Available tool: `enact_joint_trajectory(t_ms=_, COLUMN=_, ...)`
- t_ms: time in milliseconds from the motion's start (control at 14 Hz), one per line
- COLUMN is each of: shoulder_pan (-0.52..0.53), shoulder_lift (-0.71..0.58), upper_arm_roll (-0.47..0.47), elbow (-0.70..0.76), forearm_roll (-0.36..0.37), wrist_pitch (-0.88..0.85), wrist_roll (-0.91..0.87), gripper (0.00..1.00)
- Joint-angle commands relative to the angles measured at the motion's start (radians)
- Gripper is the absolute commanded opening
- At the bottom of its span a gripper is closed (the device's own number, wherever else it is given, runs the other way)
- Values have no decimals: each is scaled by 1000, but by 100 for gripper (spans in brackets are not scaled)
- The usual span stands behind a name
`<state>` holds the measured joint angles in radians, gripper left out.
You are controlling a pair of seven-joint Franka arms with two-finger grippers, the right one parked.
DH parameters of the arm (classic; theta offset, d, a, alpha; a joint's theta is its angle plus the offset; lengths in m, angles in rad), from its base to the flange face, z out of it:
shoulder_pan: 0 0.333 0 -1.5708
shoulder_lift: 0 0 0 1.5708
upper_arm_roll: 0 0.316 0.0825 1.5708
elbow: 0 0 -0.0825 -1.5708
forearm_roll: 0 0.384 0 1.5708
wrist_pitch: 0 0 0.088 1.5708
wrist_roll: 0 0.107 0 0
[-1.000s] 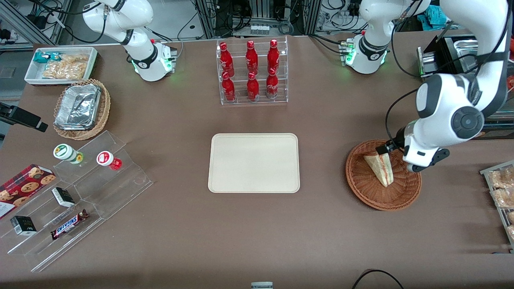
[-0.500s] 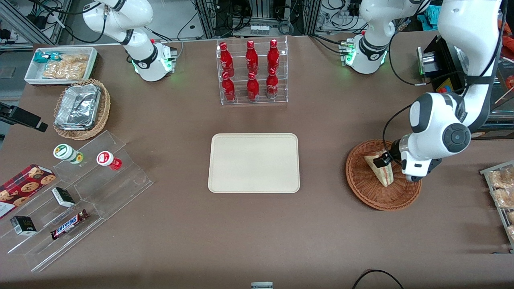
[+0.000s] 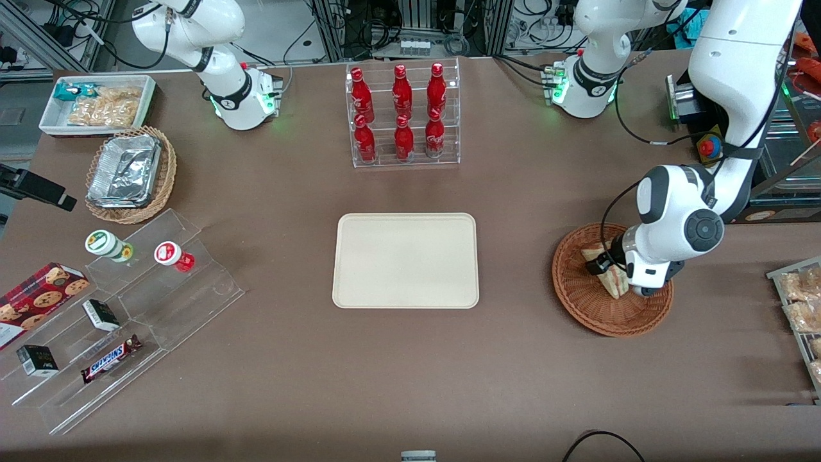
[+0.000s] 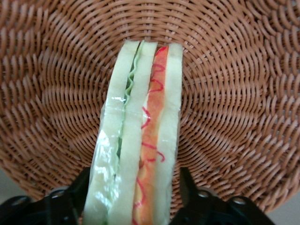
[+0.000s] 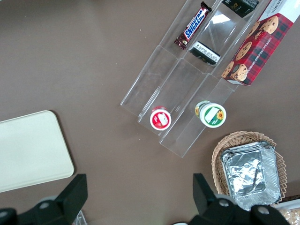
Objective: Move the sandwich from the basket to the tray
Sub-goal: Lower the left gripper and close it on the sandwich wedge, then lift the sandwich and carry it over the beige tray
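Note:
The sandwich (image 3: 614, 282), a wrapped white wedge with red and pale layers, lies in the reddish-brown wicker basket (image 3: 596, 314) toward the working arm's end of the table. My left gripper (image 3: 609, 268) is down in the basket, open, with one black finger on each side of the sandwich. The left wrist view shows the sandwich (image 4: 140, 117) on the basket weave (image 4: 229, 89), between the fingers (image 4: 191, 190), with a slim gap at one side. The cream tray (image 3: 405, 260) lies bare at the table's middle and also shows in the right wrist view (image 5: 30, 150).
A clear rack of red bottles (image 3: 403, 115) stands farther from the camera than the tray. A tan basket with foil container (image 3: 131, 173), a white snack bin (image 3: 96, 102) and a clear stepped stand (image 3: 128, 308) lie toward the parked arm's end. A snack rack (image 3: 802, 308) is beside the basket.
My left arm has come down and the gripper has sunk into the basket, moving from above the sandwich's tip to astride the sandwich. The sandwich has not moved.

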<state>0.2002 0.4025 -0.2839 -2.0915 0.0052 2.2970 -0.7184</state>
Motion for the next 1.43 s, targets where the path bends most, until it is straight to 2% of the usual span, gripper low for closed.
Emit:
enact_joint_trajectory(t_ms=0, shoulder_pan=12, shoulder_lift=-22, upper_arm_roll=-9, elbow=-4, forearm_roll=9, wrist_pitch=6, wrist_roll=20, gripper=22)
enact_joint_trajectory(t_ms=214, shoulder_pan=8, shoulder_lift=-60, upper_arm_roll=-11, elbow=36, forearm_roll=6, wrist_pitch=-63, wrist_roll=102, gripper=15)
enact_joint_trajectory(t_ms=357, shoulder_pan=-19, shoulder_lift=-83, upper_arm_roll=-23, elbow=144, forearm_roll=4, wrist_pitch=-215, wrist_roll=97, gripper=15)
enact_joint_trajectory(t_ms=571, shoulder_pan=-178, shoulder_lift=-74, upper_arm_roll=-24, elbow=303, forearm_roll=27, wrist_pitch=-388, wrist_roll=96, gripper=16)
enact_joint_trajectory(t_ms=643, shoulder_pan=-227, shoulder_lift=-73, upper_arm_roll=-24, elbow=324, forearm_roll=63, wrist_pitch=-411, wrist_roll=94, gripper=16)
enact_joint_trajectory(t_ms=786, shoulder_pan=-336, shoulder_lift=-67, upper_arm_roll=-28, elbow=334, forearm_roll=76, wrist_pitch=-412, wrist_roll=94, gripper=17)
enact_joint_trajectory(t_ms=929, shoulder_pan=-485, shoulder_lift=22, upper_arm_roll=-28, elbow=404, forearm_roll=70, wrist_pitch=-409, wrist_roll=73, gripper=19)
enact_joint_trajectory(t_ms=1143, shoulder_pan=-677, shoulder_lift=198, upper_arm_roll=-21, elbow=548, forearm_roll=81, wrist_pitch=-398, wrist_roll=-96, gripper=22)
enact_joint_trajectory(t_ms=1357, shoulder_pan=-763, shoulder_lift=343, upper_arm_roll=-20, elbow=709, forearm_roll=81, wrist_pitch=-392, wrist_roll=-160, gripper=22)
